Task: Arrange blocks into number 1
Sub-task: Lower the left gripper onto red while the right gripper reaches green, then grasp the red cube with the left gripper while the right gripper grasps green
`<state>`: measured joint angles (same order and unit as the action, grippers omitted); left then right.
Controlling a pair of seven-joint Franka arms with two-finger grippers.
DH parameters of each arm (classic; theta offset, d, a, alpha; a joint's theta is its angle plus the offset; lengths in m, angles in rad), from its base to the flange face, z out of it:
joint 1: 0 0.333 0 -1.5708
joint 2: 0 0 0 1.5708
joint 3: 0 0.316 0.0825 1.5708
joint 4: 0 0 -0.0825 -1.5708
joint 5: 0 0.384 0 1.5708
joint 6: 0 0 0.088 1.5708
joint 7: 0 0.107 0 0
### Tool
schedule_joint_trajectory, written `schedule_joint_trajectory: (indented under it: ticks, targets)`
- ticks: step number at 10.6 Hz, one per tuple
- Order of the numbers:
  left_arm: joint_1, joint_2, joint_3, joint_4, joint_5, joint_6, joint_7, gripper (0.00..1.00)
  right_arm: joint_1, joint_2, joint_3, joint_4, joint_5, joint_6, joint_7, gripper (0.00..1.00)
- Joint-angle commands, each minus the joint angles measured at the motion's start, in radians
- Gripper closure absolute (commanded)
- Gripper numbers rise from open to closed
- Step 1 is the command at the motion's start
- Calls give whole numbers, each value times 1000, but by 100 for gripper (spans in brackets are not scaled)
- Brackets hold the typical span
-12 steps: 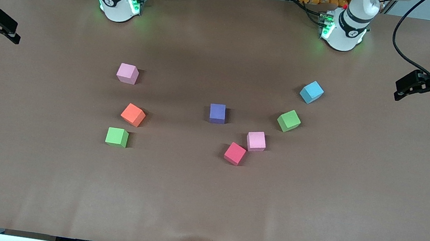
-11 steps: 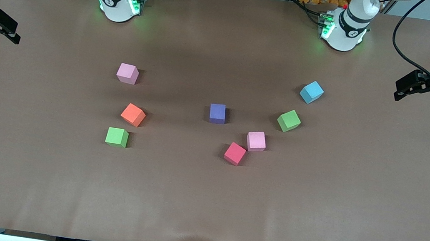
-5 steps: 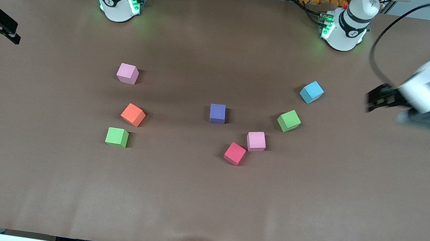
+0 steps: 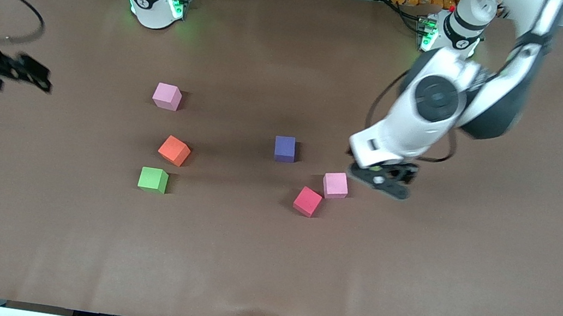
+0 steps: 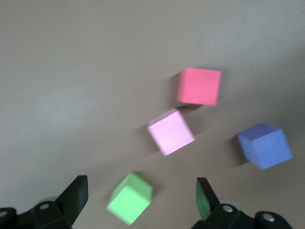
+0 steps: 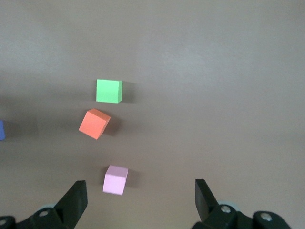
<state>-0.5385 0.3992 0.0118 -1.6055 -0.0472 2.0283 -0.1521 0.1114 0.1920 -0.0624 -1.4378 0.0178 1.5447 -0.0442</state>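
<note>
L hand (image 4: 382, 181): fingers spread wide, nothing held; seen mid-right of frame, over green block (image 5: 129, 198).
R hand (image 4: 28, 77): open, empty; at frame's left edge, over tabletop (image 4: 266, 266).
Blocks: scattered mid-frame; pink block (image 4: 335, 185) touched by red block (image 4: 307, 201).

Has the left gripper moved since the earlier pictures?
Yes. The left gripper has swung in from the left arm's end of the table toward the middle and now hangs, jaws open, beside the pink block that lies by the red block.
</note>
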Motion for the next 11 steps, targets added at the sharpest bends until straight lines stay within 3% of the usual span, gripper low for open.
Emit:
schedule_joint_trajectory:
  ticks: [1,5,8,11]
  targets:
    - [-33,123,14,80,-72,96,-15,0,33,139,-2,16,13,98,29,0]
    - [-103,311,17,169,-123,289,-17,0,36,292,-2,-25,92,268,142,0]
    - [-104,378,19,180,-125,392,2,0,83,365,4,-142,85,507,147,0]
    - [-113,447,31,205,-125,467,14,0,116,409,6,-160,73,560,78,0]
